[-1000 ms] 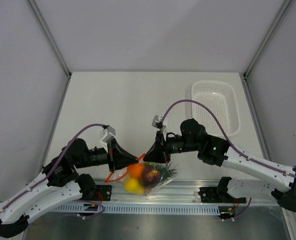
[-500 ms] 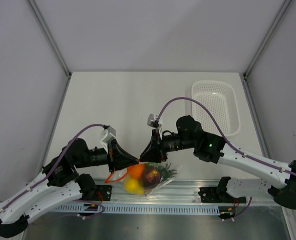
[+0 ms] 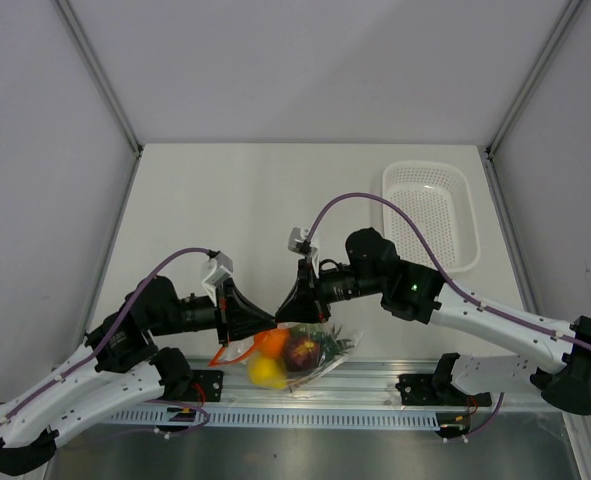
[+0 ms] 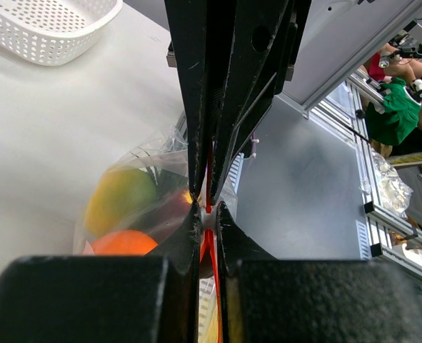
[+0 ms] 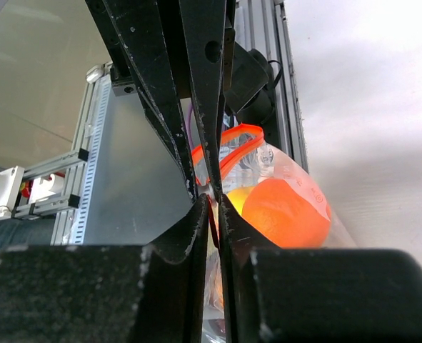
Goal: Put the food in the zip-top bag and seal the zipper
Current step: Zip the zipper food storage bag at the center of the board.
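Note:
The zip-top bag (image 3: 310, 358) hangs above the table's near edge with the food inside: an orange (image 3: 272, 342), a yellow fruit (image 3: 266, 372), a dark red fruit (image 3: 301, 352) and green pineapple leaves (image 3: 335, 346). My left gripper (image 3: 271, 325) is shut on the red-orange zipper (image 3: 227, 352). My right gripper (image 3: 284, 318) is shut on the same strip, tip to tip with the left. In the left wrist view the zipper (image 4: 209, 246) runs between my left gripper's (image 4: 208, 211) jaws. In the right wrist view the right gripper (image 5: 214, 206) pinches the zipper (image 5: 232, 143) beside the orange (image 5: 278, 211).
A white perforated basket (image 3: 462, 215) stands at the back right and also shows in the left wrist view (image 4: 46, 28). An aluminium rail (image 3: 375, 385) runs along the near edge under the bag.
My right gripper has slid left along the zipper until it meets the left gripper. The left arm and the bag have stayed in place.

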`<state>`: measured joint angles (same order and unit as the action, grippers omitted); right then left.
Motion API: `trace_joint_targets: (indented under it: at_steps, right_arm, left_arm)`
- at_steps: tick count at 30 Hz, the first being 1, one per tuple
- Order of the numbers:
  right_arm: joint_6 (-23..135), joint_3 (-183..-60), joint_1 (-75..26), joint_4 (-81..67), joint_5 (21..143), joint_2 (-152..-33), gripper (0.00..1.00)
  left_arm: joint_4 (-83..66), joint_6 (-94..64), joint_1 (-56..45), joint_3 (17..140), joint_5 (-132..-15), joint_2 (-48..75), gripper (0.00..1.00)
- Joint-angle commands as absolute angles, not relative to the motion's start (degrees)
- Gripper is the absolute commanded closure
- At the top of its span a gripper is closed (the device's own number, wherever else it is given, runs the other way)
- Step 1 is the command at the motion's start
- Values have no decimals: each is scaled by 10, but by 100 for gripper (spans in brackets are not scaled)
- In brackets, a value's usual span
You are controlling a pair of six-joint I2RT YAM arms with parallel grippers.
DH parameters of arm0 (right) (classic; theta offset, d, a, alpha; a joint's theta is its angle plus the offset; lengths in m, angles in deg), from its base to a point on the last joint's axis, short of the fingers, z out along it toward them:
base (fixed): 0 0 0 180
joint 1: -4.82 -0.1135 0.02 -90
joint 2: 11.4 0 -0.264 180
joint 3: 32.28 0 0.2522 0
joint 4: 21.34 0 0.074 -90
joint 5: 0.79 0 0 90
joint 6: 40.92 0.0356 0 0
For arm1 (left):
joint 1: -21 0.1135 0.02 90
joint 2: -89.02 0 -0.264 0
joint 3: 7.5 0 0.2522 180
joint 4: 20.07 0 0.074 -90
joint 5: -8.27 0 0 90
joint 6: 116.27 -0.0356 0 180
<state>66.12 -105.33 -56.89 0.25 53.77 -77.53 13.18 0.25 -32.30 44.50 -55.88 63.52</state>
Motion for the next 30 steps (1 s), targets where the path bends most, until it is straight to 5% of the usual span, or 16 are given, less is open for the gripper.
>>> trace_joint_targets:
  at_steps: [1, 22, 30]
  right_arm:
    - [649, -1076, -570, -6, 531, -777, 88]
    - [645, -1070, -570, 13, 539, -771, 100]
    - [617, -1076, -582, 69, 687, -744, 100]
  left_arm:
    - [118, 4, -324, 466, -551, 634, 99]
    - [118, 5, -324, 466, -547, 634, 99]
    - [133, 2, -324, 469, -555, 642, 99]
